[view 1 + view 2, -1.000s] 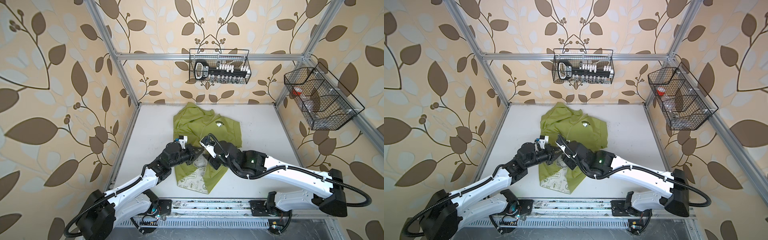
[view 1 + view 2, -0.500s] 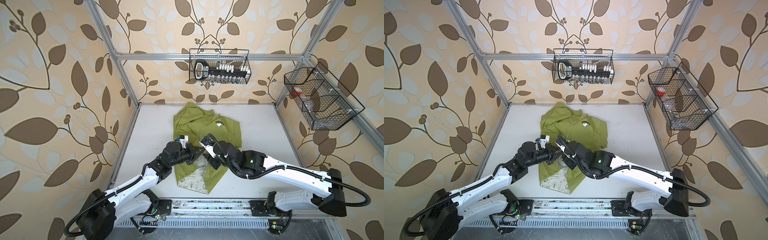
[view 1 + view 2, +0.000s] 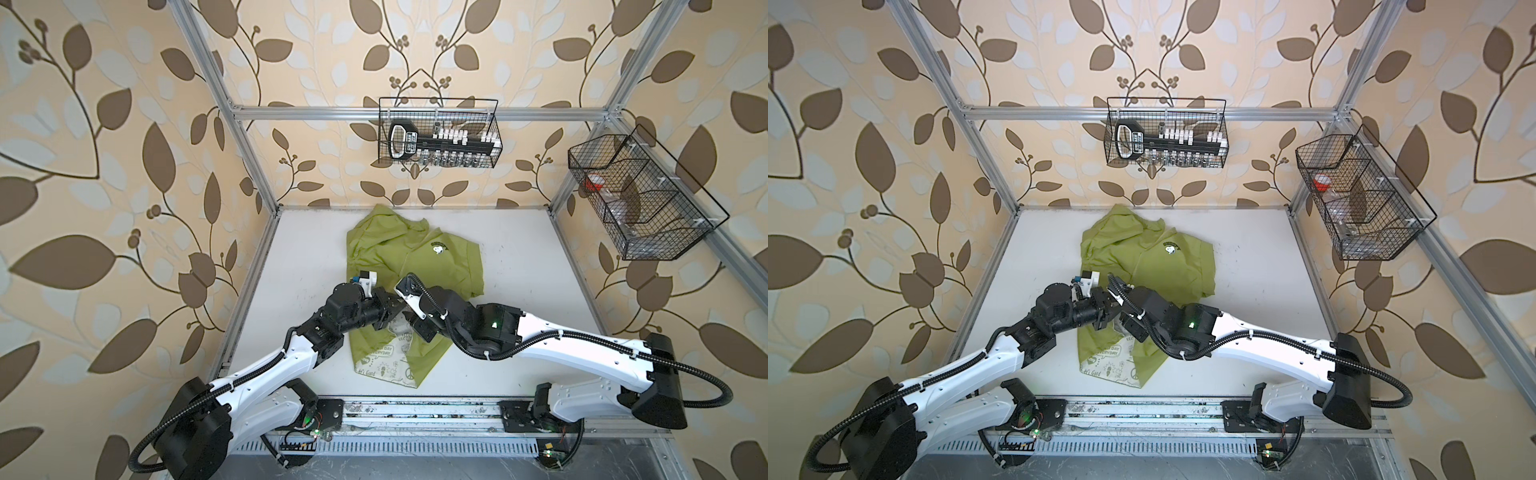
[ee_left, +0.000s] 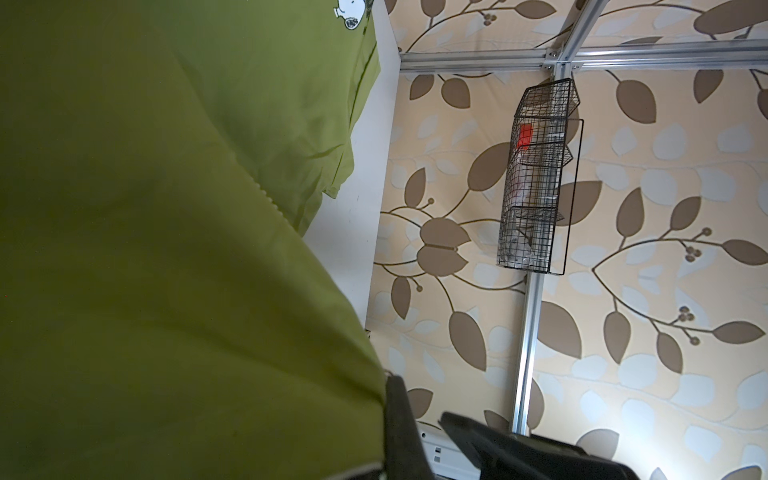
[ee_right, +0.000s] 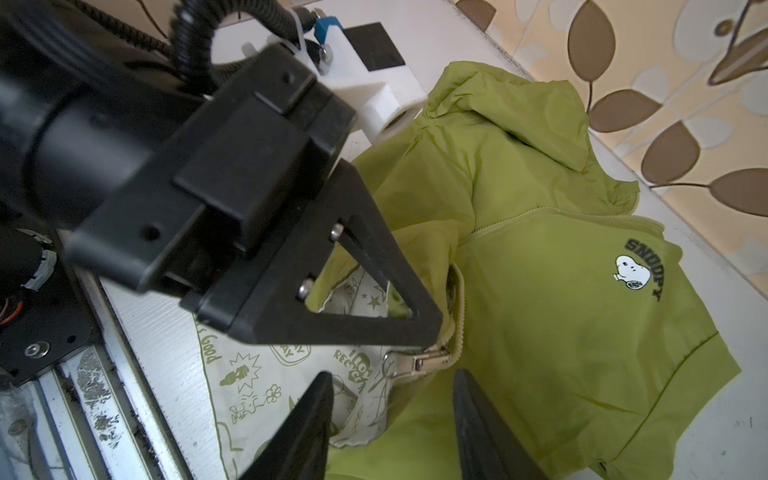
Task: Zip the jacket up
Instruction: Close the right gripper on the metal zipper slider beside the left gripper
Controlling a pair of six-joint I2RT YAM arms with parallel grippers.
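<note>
As both top views looked down on it, the lime-green jacket [image 3: 415, 270] lay crumpled on the white tabletop [image 3: 519, 257], its hood [image 3: 374, 224] on the far side of the Snoopy print [image 3: 439, 248] and its open hem, doodle-printed lining [image 3: 380, 359] showing, on the print's near side. The left gripper [image 3: 392, 308] and right gripper [image 3: 410, 327] met over the front opening, between the print and that lining; how their jaws stood could not be told from above.

In the left wrist view green fabric filled the left side of the picture, the Snoopy print at its far end; the jaws' closure was not readable there.

The right wrist view settled it. The left jaws were pinched fully together on the jacket's front edge, on the hem side of the Snoopy print and just beside the small metal zipper pull [image 5: 415, 363]. The right jaws stood partly apart on either side of that pull, gripping nothing.

The pull was small and lay flat on soft cloth, so a closing grip could well catch lining instead, or slip off the metal. If the left pinch let the edge go slack, fabric would likely bunch ahead of the pull and jam it.
</note>
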